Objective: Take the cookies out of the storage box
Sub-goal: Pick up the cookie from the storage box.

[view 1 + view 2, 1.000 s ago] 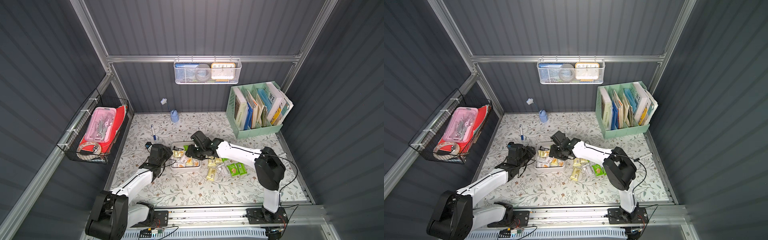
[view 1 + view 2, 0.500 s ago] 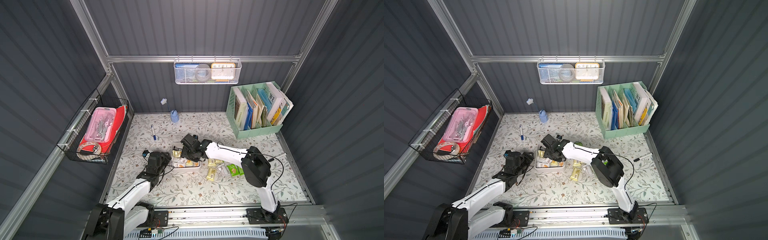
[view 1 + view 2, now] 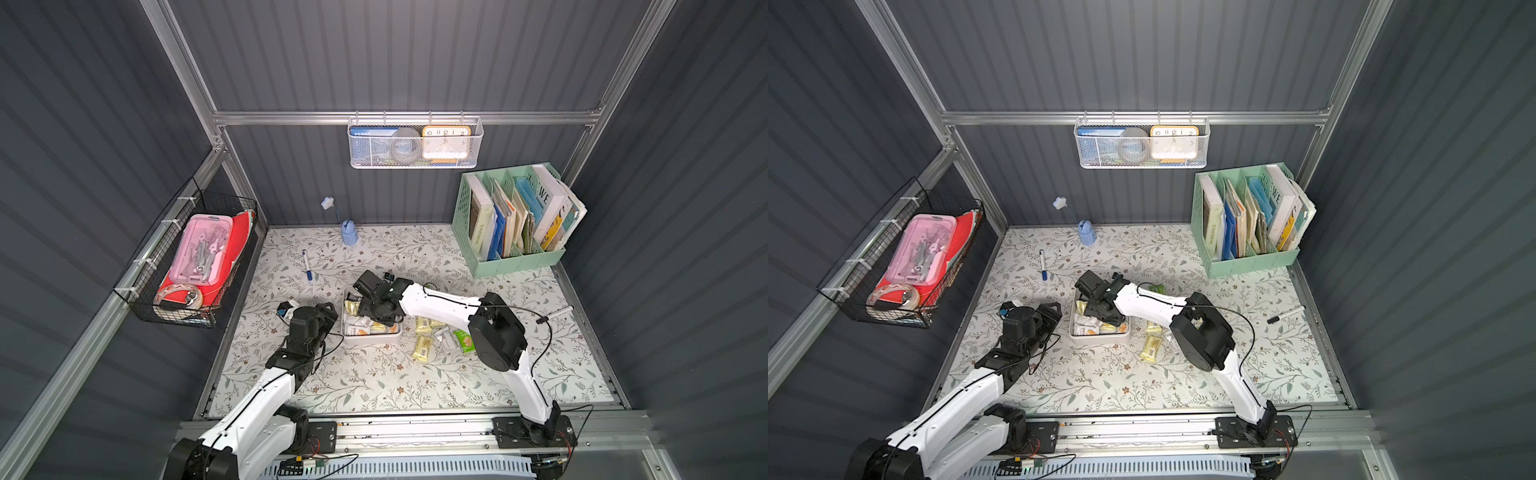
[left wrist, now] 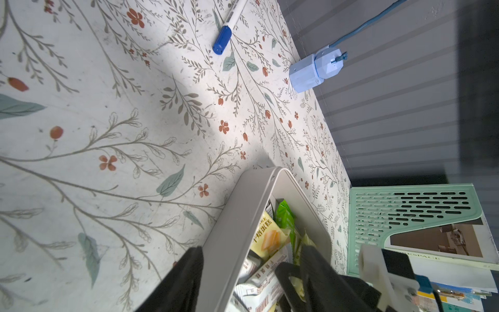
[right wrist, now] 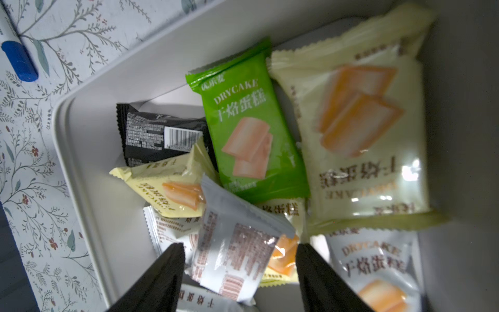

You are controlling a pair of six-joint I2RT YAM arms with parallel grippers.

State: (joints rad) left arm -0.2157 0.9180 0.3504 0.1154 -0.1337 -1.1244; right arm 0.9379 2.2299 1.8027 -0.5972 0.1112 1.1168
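Note:
The storage box (image 3: 372,338) (image 3: 1098,338) is a shallow white tray in mid-table, holding several cookies (image 3: 360,327): green (image 5: 248,129), pale yellow (image 5: 359,129), white (image 5: 237,251) and one black packet (image 5: 156,137). More cookies (image 3: 424,347) (image 3: 1152,347) lie on the table right of the box. My right gripper (image 3: 380,316) (image 3: 1104,313) (image 5: 240,270) hangs open inside the box, its fingers either side of the white packet without touching it. My left gripper (image 3: 326,313) (image 3: 1052,311) (image 4: 251,248) is open astride the box's left wall (image 4: 237,216), one finger outside, one inside.
A blue-capped marker (image 3: 306,266) and a small blue device (image 3: 349,232) lie behind the box. The mint file holder (image 3: 511,224) stands back right, a black-tipped marker (image 3: 555,313) near the right edge. A wire basket (image 3: 195,257) hangs on the left wall, a mesh basket (image 3: 415,141) on the back wall.
My right gripper has moved left from the box's right side to over its middle and its jaws have spread wider. My left gripper has drawn slightly toward the front along the box's left wall.

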